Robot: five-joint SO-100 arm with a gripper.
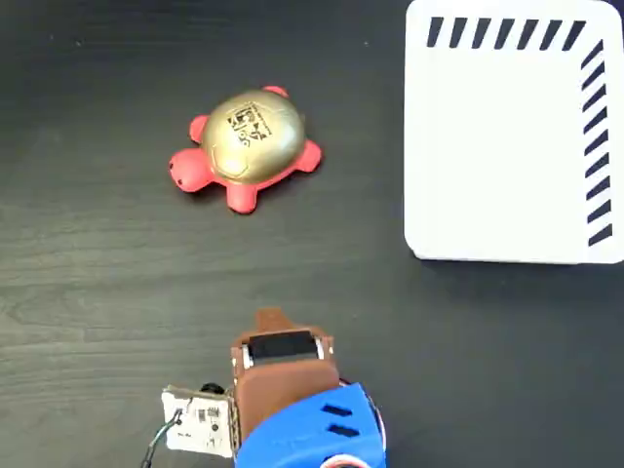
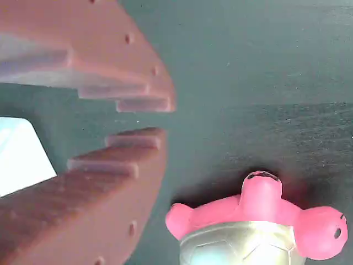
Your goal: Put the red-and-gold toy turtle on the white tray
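Dark wood-grain table (image 1: 107, 283) fills both views you are given. In the fixed view, the red-and-gold toy turtle (image 1: 246, 148) rests on the bare tabletop at upper left of centre, gold shell up with black print showing, head pointing left and down. The white tray (image 1: 502, 146) lies well apart from it at the upper right, with black diagonal stripes along its top and right edges and nothing on it. The blue arm (image 1: 312, 434) enters from the bottom edge, its brown gripper (image 1: 276, 322) pointing up the picture toward the turtle but clear of it; a small circuit board (image 1: 200, 424) sits at the arm's left.

In the wrist view you see the gripper (image 2: 151, 118) with its two stepped brown fingers (image 2: 110, 72) parted by a narrow gap, holding nothing. The turtle (image 2: 259, 221) lies at the lower right of this view, beside the lower finger and not between the jaws. A corner of the tray (image 2: 22, 157) shows at the left edge.
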